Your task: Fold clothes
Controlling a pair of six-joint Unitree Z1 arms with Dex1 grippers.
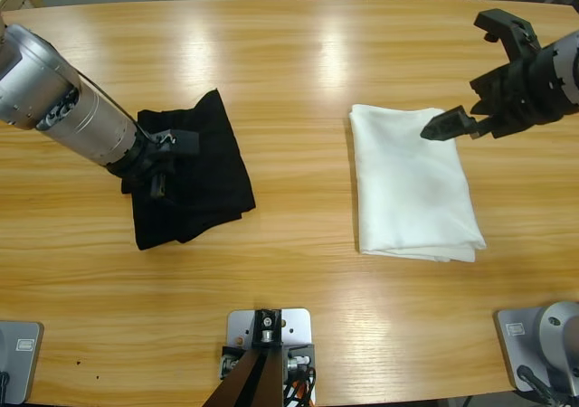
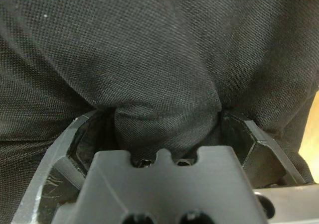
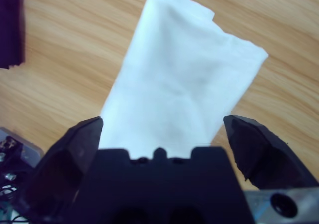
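High view, from the left: the left gripper (image 1: 161,165) presses down on the black garment (image 1: 204,176), which lies rumpled on the tabletop (image 1: 289,54). Its wrist view shows a bulge of black cloth (image 2: 164,74) between the open jaws. Well apart to the right lies the folded white shirt (image 1: 412,185); the right gripper (image 1: 470,72) hangs above its upper right corner, jaws spread wide and holding nothing.

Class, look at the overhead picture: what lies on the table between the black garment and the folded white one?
Only bare wooden table separates the black garment from the white garment, seen in the high view.
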